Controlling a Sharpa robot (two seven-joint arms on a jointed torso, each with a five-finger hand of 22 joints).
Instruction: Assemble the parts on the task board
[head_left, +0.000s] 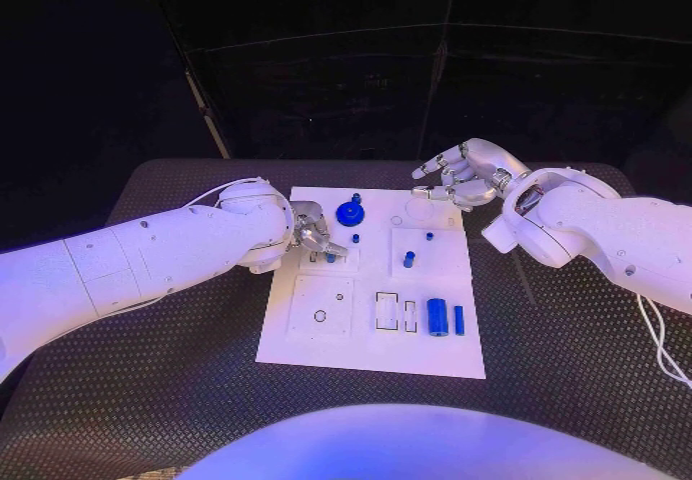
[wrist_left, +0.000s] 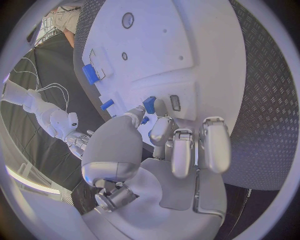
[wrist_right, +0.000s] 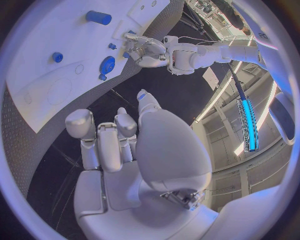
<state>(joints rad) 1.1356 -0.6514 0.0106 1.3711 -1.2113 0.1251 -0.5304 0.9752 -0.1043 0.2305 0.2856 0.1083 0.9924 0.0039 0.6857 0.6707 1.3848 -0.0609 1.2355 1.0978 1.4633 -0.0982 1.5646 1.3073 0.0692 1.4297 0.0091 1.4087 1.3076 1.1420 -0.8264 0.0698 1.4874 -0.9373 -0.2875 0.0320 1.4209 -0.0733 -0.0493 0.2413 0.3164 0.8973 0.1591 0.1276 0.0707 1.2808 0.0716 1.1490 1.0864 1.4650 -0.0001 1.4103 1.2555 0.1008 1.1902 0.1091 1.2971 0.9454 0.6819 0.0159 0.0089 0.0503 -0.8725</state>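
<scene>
Closest, near the front of the white task board (head_left: 289, 340), a fat blue roll (head_left: 436, 317) lies flat beside a thin blue bar (head_left: 460, 319). They look small, hard, light and smooth, so they might slip; I would pinch them around the sides. Farther back, the left hand (head_left: 315, 238) pinches a small blue part (wrist_left: 149, 104) right on the board. At the far corner, the right hand (head_left: 464, 172) hovers with its fingers apart, holding nothing.
</scene>
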